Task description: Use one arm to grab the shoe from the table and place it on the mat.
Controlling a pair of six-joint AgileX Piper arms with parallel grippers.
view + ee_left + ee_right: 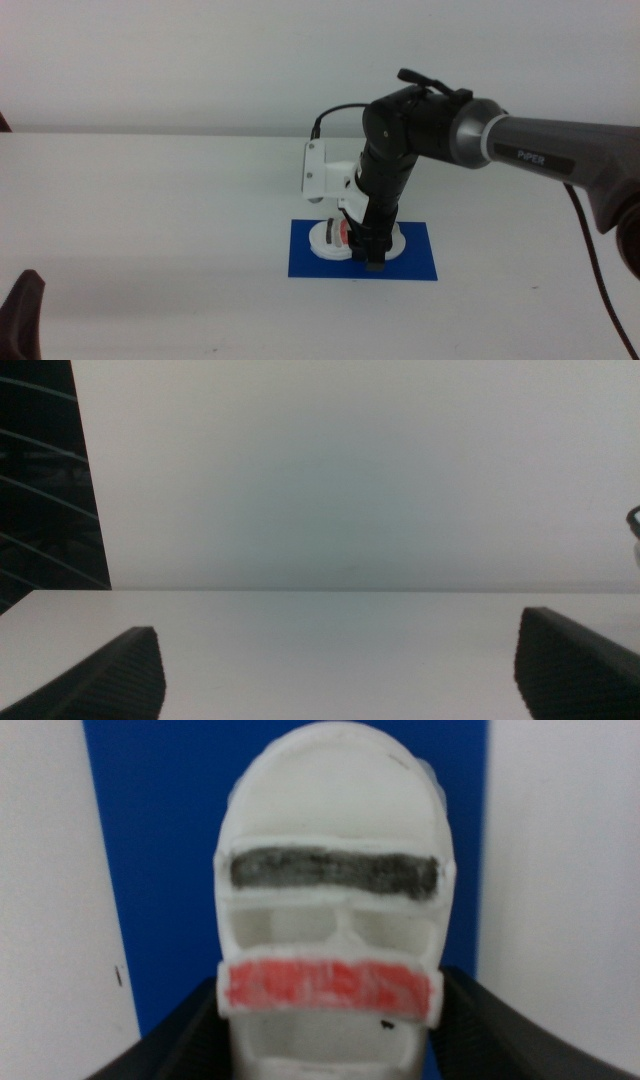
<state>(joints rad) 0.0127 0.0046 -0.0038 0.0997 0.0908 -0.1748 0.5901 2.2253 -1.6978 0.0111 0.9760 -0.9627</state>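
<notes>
Middle view: right hand [372,262] grips the shoe [332,238] over the mat [415,262], at the counter's [150,200] centre; placing step, release next. Left hand [330,660], wide apart, waits at 8 o'clock.

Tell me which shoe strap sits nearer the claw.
The red strap, level with the right claw's jaws around the shoe; the dark strap lies farther toward the toe.

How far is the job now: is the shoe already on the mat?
Done: the shoe is over the blue mat, carried there. In hand: the right hand grips its sides. Left: open and withdraw. The left hand waits, open, at the table's near edge.
</notes>
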